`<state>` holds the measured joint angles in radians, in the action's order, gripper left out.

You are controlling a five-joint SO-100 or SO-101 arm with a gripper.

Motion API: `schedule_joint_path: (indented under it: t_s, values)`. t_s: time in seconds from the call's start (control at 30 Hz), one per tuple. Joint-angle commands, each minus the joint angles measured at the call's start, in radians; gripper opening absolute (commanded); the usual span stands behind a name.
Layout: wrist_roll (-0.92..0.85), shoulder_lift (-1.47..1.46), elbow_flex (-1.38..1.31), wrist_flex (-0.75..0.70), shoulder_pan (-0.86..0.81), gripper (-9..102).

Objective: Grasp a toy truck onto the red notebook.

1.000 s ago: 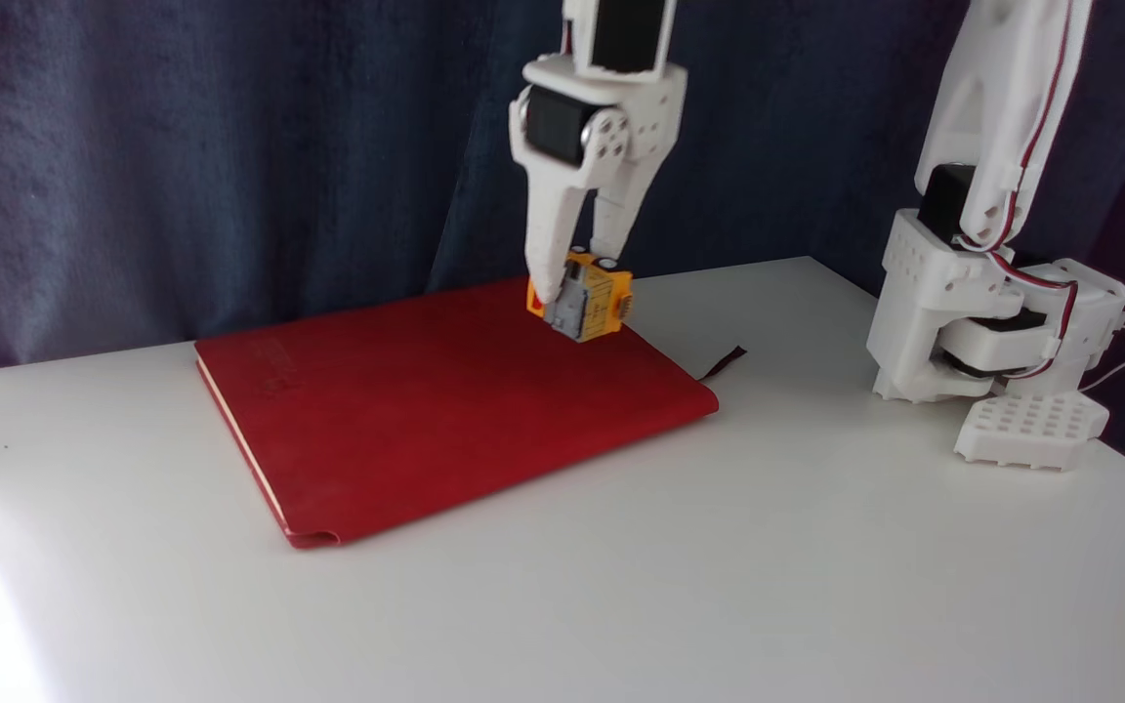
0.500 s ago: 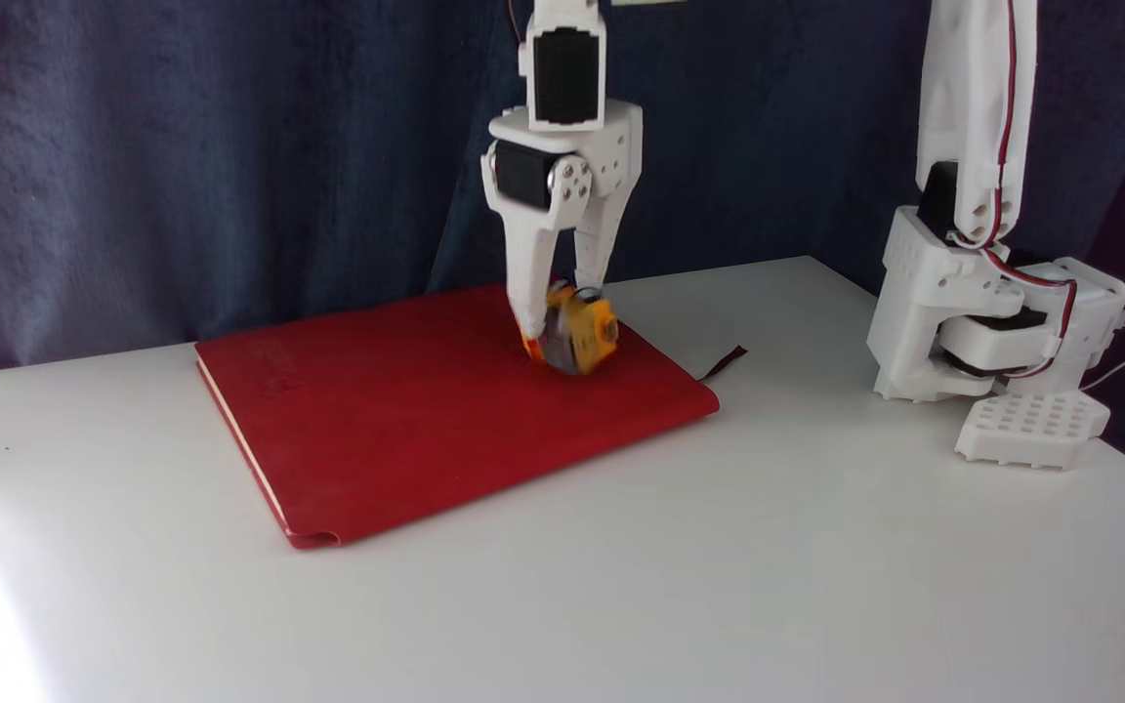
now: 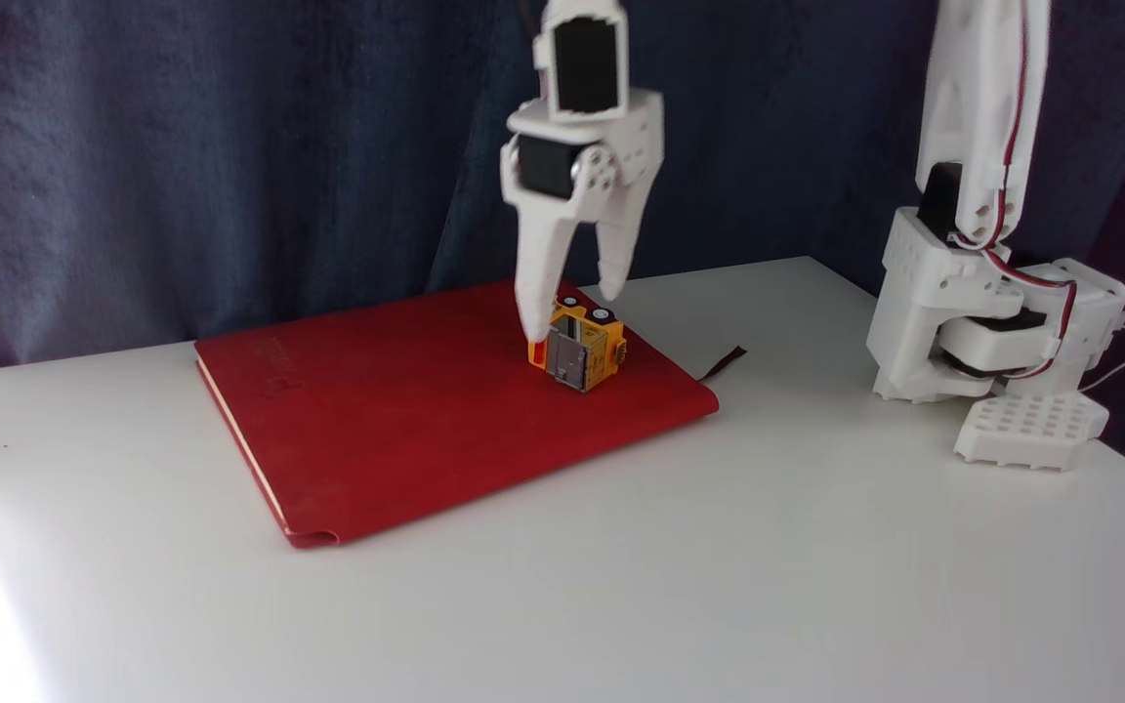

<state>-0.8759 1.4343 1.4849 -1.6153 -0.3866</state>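
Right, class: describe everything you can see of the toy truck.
The toy truck is small, boxy and yellow-orange, plastic by its look, with a grey panel facing the camera and a red patch at its left. It rests on its side near the red notebook's far right corner. The open gripper straddles it; contact is unclear.

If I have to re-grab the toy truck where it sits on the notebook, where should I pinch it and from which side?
Come straight down from above. The toy truck lies on its side on the red notebook, so pinch its boxy yellow body across its near and far faces. The open gripper already hangs just over it.
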Motion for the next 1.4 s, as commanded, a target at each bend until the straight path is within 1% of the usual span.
schedule_joint_path:
  t_s: [0.0, 0.13, 0.23, 0.33, 0.4, 0.5, 0.63, 0.7, 0.8, 1.03, 1.2, 1.37]
  values:
    - [-0.003, 0.147, 0.077, -0.003, 0.02, 25]
    - [0.003, 0.347, 0.222, -0.003, 0.067, 25]
    - [0.031, 0.532, 0.367, 0.018, 0.153, 23]
    - [0.166, 0.756, 0.557, 0.179, 0.302, 19]
    - [0.276, 0.831, 0.629, 0.247, 0.42, 18]
    - [0.476, 0.834, 0.65, 0.359, 0.543, 19]
    - [0.607, 0.799, 0.667, 0.476, 0.641, 18]
    - [0.66, 0.848, 0.732, 0.552, 0.66, 18]
    - [0.696, 0.943, 0.827, 0.63, 0.65, 17]
    - [0.701, 1.115, 0.973, 0.652, 0.635, 17]
    - [0.701, 1.275, 1.103, 0.652, 0.657, 15]
    - [0.701, 1.335, 1.178, 0.667, 0.623, 16]
